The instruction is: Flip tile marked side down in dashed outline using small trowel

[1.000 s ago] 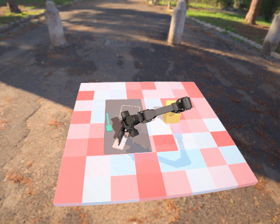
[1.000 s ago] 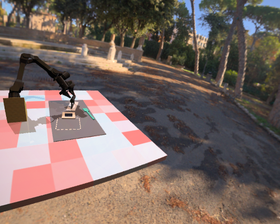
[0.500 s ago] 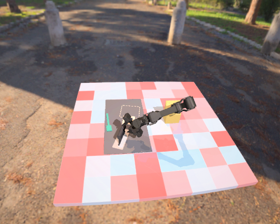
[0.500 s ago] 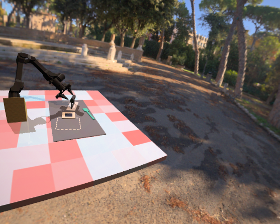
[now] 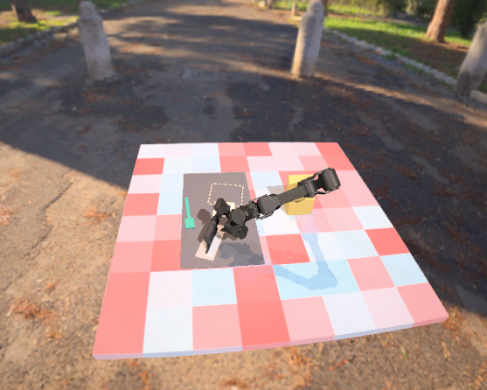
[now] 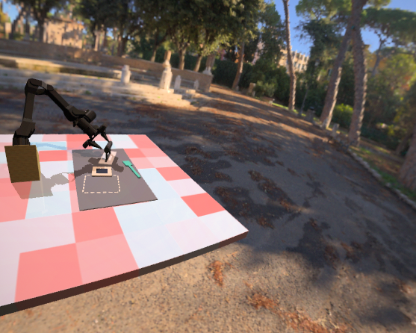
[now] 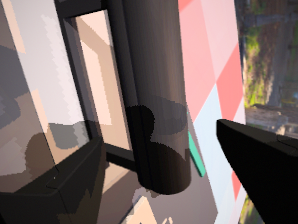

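A trowel (image 5: 209, 238) (image 6: 107, 152) (image 7: 155, 75), a pale plate under a thick dark bar handle, lies on the grey mat (image 5: 193, 184) (image 6: 135, 195). The beige tile (image 6: 95, 172) lies flat, its dark rectangular mark up, just outside the far edge of the dashed outline (image 5: 228, 184) (image 6: 101, 193) in the exterior view. The arm partly hides the tile in the top view. My gripper (image 5: 217, 226) (image 6: 106, 145) (image 7: 160, 135) is open close to the dark handle. The handle shows between the fingers in the wrist view; whether they straddle it I cannot tell.
A small green spatula-shaped tool (image 5: 189, 220) (image 6: 131, 168) (image 7: 196, 159) lies on the mat near its left edge in the top view. A yellow block (image 5: 300, 203) (image 6: 22, 164) stands beside the arm's base. The checkered table (image 5: 171, 323) (image 6: 98, 224) surrounds the mat.
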